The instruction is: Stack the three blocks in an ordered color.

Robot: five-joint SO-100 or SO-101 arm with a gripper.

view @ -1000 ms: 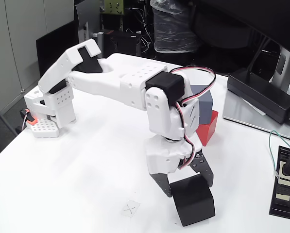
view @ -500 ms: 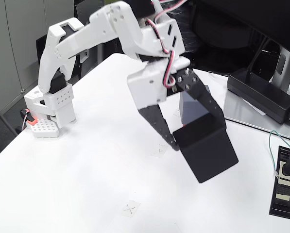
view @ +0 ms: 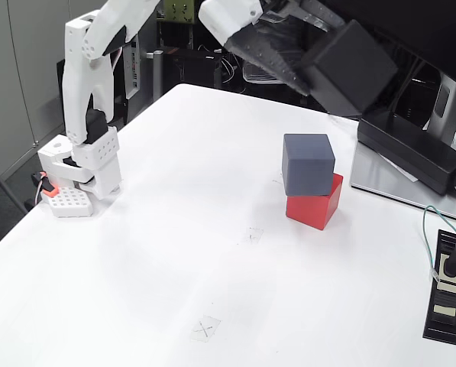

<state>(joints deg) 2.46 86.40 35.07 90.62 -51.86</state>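
Observation:
A grey block (view: 308, 163) sits on top of a red block (view: 316, 202) right of the table's middle. High up, near the frame's top, my gripper (view: 313, 61) is shut on a black block (view: 349, 67), which hangs tilted in the air. One dark finger (view: 277, 61) runs along the black block's left side; the other finger is near the top edge of the picture. The white arm reaches up from its base (view: 82, 164) at the left.
A black power adapter (view: 409, 149) lies at the right rear on a grey mat. A black power strip (view: 445, 284) with a cable sits at the table's right edge. Small taped marks (view: 205, 329) dot the white table (view: 136, 275).
The gripper lifted the black block from the table front, mostly straight up, until it hangs high in the air; the grey-on-red stack is no longer hidden by the arm.

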